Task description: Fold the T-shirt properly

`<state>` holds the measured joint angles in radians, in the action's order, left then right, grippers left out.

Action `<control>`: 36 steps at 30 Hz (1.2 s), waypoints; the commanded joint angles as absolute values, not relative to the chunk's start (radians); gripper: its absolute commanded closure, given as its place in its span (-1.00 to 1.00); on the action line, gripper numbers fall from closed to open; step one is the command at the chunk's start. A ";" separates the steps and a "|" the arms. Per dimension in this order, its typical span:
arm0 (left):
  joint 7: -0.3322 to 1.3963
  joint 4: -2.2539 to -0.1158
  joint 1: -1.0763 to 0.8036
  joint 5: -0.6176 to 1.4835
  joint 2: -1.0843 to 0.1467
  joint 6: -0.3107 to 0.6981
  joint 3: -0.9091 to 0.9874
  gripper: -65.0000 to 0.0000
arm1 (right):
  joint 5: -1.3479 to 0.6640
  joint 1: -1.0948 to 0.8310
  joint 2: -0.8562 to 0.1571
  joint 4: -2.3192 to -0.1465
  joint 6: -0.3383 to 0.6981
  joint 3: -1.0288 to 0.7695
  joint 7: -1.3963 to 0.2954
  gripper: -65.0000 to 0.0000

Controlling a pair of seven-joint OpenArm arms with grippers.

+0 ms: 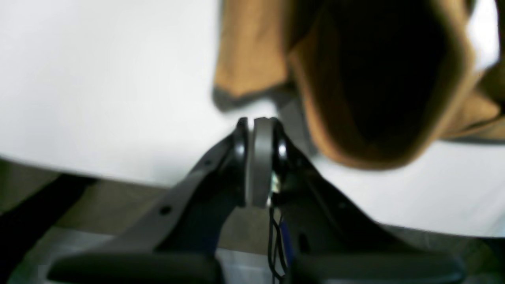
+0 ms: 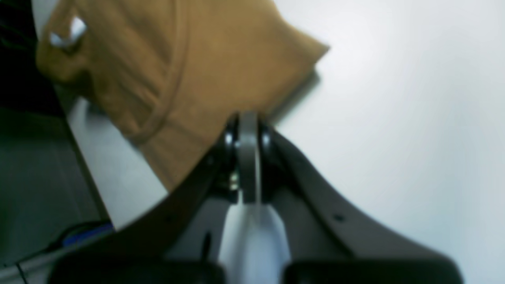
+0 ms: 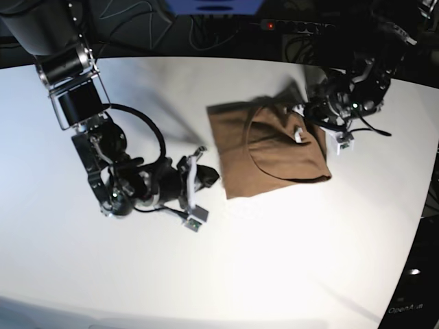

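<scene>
The tan-brown T-shirt (image 3: 271, 147) lies folded into a rough rectangle right of the table's middle, its round neckline showing as a curved seam. My left gripper (image 3: 303, 118) sits at the shirt's far right edge. In the left wrist view its pads (image 1: 258, 122) are pressed together with nothing between them, and a lifted fold of the T-shirt (image 1: 252, 51) hangs just beyond. My right gripper (image 3: 209, 177) is beside the shirt's near left corner. It is shut (image 2: 247, 118) with no cloth in it, and the T-shirt (image 2: 205, 71) lies right behind its tips.
The white table (image 3: 274, 260) spreads wide on every side of the shirt. Cables and a power strip (image 3: 295, 25) run along the dark back edge. The table's edge (image 1: 98, 179) lies close under my left gripper.
</scene>
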<state>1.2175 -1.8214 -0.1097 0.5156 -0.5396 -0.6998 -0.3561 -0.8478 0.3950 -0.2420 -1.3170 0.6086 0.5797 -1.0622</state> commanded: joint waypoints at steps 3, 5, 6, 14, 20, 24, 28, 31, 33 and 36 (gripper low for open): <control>1.211 -1.787 -0.085 0.512 -0.532 -0.698 -0.358 0.93 | -0.869 0.420 -0.280 -1.394 0.645 0.572 -1.036 0.98; 1.210 -1.768 -0.084 0.512 -0.532 -0.698 -0.367 0.93 | -0.869 0.410 -0.300 -1.435 0.645 0.572 -1.036 0.98; 1.205 -1.765 -0.081 0.512 -0.530 -0.698 -0.367 0.93 | -0.869 0.407 -0.309 -1.452 0.645 0.572 -1.036 0.98; 1.162 -1.689 -0.016 0.510 -0.533 -0.698 -0.390 0.93 | -0.871 0.401 -0.343 -1.481 0.645 0.570 -1.036 0.98; 1.161 -1.609 0.064 0.412 -0.526 -0.698 -0.452 0.93 | -0.871 0.400 -0.363 -1.483 0.647 0.570 -1.036 0.98; 1.161 -1.573 0.125 0.335 -0.492 -0.698 -0.467 0.93 | -0.871 0.392 -0.394 -1.512 0.647 0.570 -1.036 0.98; 1.127 -1.501 0.191 0.255 -0.463 -0.653 -0.463 0.93 | -0.871 0.369 -0.435 -1.612 0.647 0.570 -1.036 0.98; 1.070 -1.437 0.211 0.176 -0.432 -0.598 -0.458 0.93 | -0.871 0.355 -0.444 -1.647 0.647 0.572 -1.036 0.98; 1.046 -1.389 0.225 0.110 -0.395 -0.567 -0.458 0.93 | -0.868 0.348 -0.453 -1.646 0.648 0.572 -1.032 0.98; 1.007 -1.322 0.242 0.018 -0.343 -0.522 -0.458 0.93 | -0.862 0.351 -0.453 -1.641 0.698 0.578 -1.026 0.98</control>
<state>1.0115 -1.3121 0.2195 0.0013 -0.3389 -0.5243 -0.4610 -0.8448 0.3222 -0.4484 -1.6276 0.6987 0.5850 -1.0546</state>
